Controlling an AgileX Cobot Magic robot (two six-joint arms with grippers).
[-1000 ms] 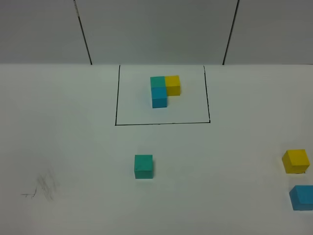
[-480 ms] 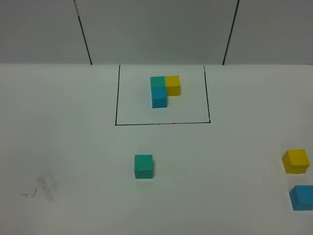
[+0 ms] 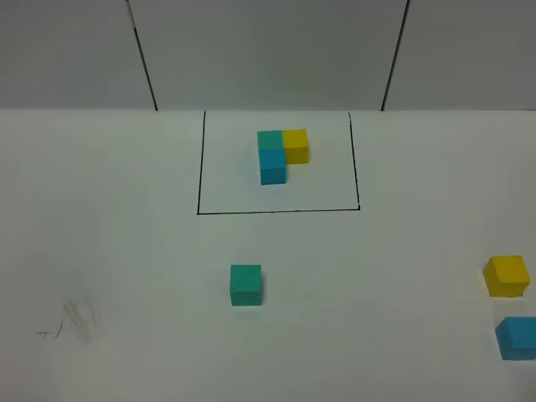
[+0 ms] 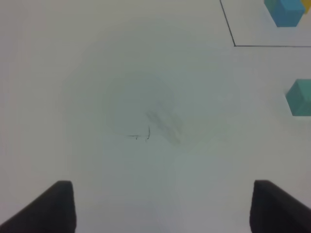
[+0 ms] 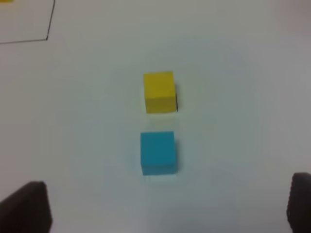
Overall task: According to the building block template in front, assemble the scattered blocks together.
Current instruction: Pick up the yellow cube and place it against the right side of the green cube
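The building block template (image 3: 280,153), a joined L of teal, yellow and blue cubes, sits inside a black drawn rectangle (image 3: 199,167) at the back of the table. A loose teal-green cube (image 3: 245,284) stands in the middle; it also shows at the edge of the left wrist view (image 4: 300,97). A loose yellow cube (image 3: 507,275) and a sky-blue cube (image 3: 517,337) stand apart at the far right, and show in the right wrist view as yellow (image 5: 159,91) and blue (image 5: 157,151). My left gripper (image 4: 165,208) is open over bare table. My right gripper (image 5: 163,206) is open, short of the blue cube. Neither shows in the exterior view.
The white table (image 3: 402,268) runs back to a grey panelled wall (image 3: 268,50). A faint pencil scribble (image 3: 71,322) marks the table at the front left, also seen in the left wrist view (image 4: 155,128).
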